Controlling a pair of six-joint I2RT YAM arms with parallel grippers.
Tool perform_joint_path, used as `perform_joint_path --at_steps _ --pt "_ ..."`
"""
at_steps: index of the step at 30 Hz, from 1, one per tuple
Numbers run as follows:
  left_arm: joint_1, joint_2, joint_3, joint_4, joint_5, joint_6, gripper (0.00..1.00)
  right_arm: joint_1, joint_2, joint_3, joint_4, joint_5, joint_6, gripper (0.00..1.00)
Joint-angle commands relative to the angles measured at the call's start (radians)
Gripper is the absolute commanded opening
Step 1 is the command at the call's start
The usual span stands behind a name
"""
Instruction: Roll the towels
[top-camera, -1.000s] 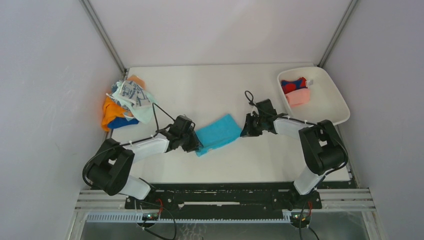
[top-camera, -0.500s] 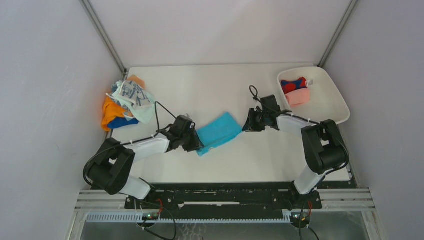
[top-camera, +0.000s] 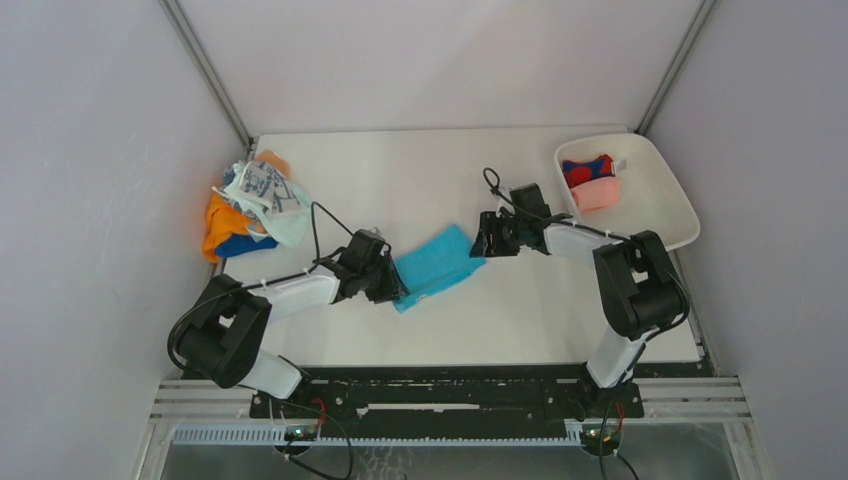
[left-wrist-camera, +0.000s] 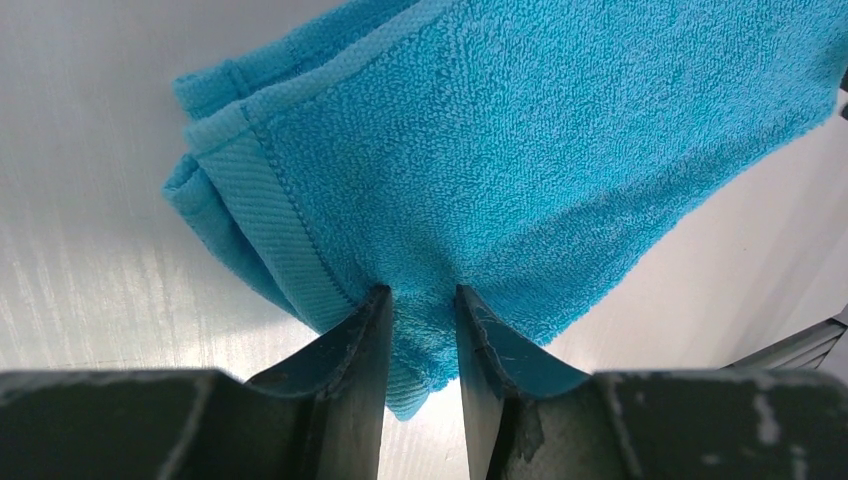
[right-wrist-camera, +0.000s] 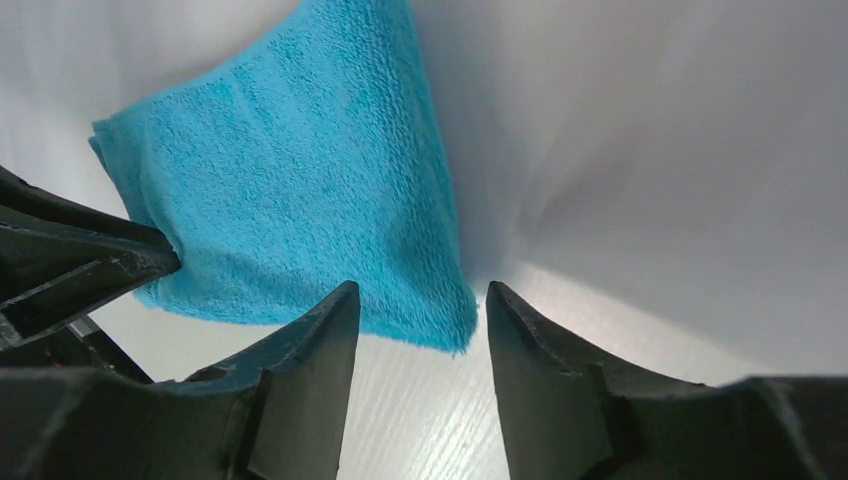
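The bright blue towel lies folded flat in the middle of the table. It is soft, light terry, likely to sag unless it is taken by a corner or hem. The left claw pinches its near left corner, with that arm stretched low across the table. The right claw, spread wide, hovers at the near right corner and grips nothing, its arm reaching in low. More towels lie heaped far left, and the white tray sits far right.

Both arms reached inward and low; the left gripper pinched the blue towel, the right gripper gaped.
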Motion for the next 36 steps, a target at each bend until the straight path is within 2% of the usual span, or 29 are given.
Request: perform_joint_path --at_steps 1,6,8,16,19,24,27,33,36 --pt "-0.001 0.025 -0.009 -0.098 -0.008 0.046 0.36 0.016 0.066 0.05 0.037 -0.029 -0.041 0.47" --pt "-0.001 0.004 -0.026 -0.13 -0.023 0.068 0.36 -0.042 0.086 0.054 0.009 0.011 -0.019 0.19" --pt "-0.001 -0.002 -0.033 -0.149 -0.028 0.086 0.36 -0.072 0.075 0.049 -0.01 0.03 0.002 0.12" --pt "-0.001 -0.002 -0.039 -0.2 -0.034 0.148 0.36 -0.102 0.026 -0.03 -0.046 0.059 0.089 0.0" --pt "-0.002 0.004 -0.028 -0.2 -0.018 0.164 0.37 -0.093 -0.002 -0.045 -0.001 -0.012 0.069 0.06" --pt "-0.002 -0.015 -0.013 -0.221 -0.025 0.202 0.37 -0.03 -0.056 -0.021 0.096 -0.074 0.034 0.34" --pt "-0.001 -0.015 -0.013 -0.225 -0.029 0.229 0.37 0.006 -0.008 0.04 0.095 -0.067 0.01 0.43" --pt "-0.001 0.003 -0.009 -0.211 -0.009 0.226 0.37 0.044 0.124 0.142 0.109 -0.062 0.022 0.51" --pt "-0.002 0.0 -0.009 -0.211 -0.011 0.228 0.37 0.055 0.186 0.19 0.097 -0.07 0.019 0.49"
